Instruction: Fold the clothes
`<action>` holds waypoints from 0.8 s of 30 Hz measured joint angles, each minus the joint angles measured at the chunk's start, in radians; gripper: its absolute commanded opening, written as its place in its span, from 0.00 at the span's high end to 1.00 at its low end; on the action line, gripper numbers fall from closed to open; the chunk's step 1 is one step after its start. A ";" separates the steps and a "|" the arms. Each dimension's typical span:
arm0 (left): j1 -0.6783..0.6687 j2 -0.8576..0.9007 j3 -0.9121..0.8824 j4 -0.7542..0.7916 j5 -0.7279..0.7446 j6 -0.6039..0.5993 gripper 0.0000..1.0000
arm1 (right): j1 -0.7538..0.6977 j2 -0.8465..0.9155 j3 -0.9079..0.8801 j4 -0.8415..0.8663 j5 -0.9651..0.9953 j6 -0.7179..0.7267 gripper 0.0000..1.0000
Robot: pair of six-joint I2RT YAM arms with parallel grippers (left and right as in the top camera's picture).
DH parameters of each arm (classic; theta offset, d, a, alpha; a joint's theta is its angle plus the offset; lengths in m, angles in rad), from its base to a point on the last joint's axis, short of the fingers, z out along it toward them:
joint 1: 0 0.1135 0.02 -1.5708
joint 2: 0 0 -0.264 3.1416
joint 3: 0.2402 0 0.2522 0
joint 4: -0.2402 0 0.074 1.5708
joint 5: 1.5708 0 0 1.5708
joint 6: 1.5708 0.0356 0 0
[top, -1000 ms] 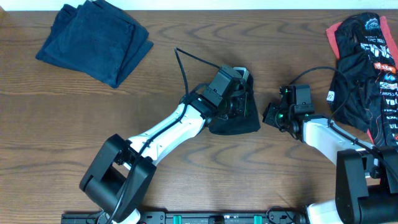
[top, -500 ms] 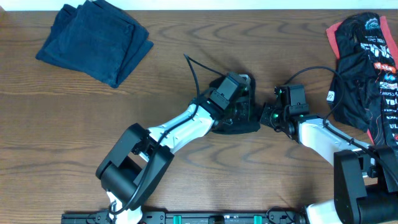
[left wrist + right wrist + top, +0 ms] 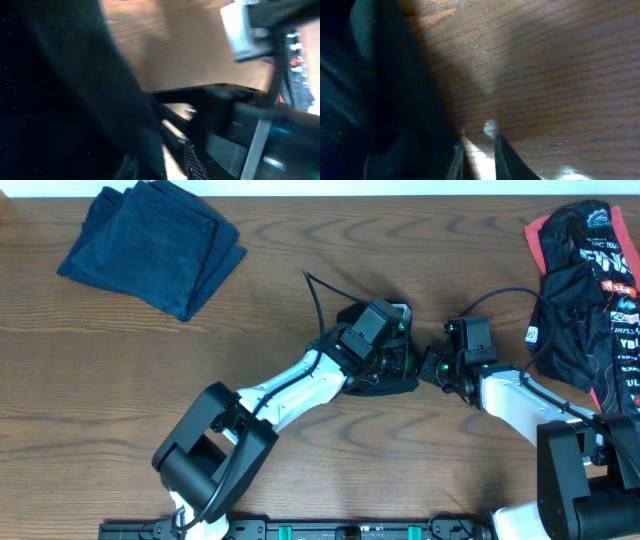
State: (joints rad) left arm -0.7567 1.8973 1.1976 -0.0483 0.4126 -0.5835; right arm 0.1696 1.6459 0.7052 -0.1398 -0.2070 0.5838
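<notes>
**Apparent close of one fold: both arms meet over the small, folded black cloth garment [image 3: 385,387] at the middle of the brown wooden surface [image 3: 300,300].**
The left gripper [image 3: 397,358] sits over the bundle, partly spread. The right gripper [image 3: 476,157], narrowly spread and empty, hangs just beside it. The next move probably calls for lifting clear, then swinging the left arm back toward the left.

Overhead looks straight down; both wrist cameras sit close against the same black shirt [image 3: 398,386]
</notes>
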 measured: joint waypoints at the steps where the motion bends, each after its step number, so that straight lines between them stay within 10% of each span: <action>1: -0.002 -0.013 0.000 -0.005 -0.001 0.001 0.59 | -0.001 0.000 0.000 -0.003 0.002 0.000 0.78; 5: -0.013 -0.081 0.000 -0.005 0.011 0.010 0.34 | -0.014 -0.001 0.002 -0.016 0.002 0.001 0.78; 16: -0.019 -0.286 0.002 -0.147 -0.033 0.051 0.27 | -0.121 -0.008 0.020 -0.097 -0.027 0.008 0.70; 24: 0.269 -0.407 0.004 -0.464 -0.161 0.096 0.27 | -0.195 -0.011 0.021 -0.131 -0.077 0.004 0.73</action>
State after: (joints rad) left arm -0.4873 1.4902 1.2015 -0.5121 0.2520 -0.4873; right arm -0.0254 1.6352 0.7265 -0.2707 -0.2844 0.5880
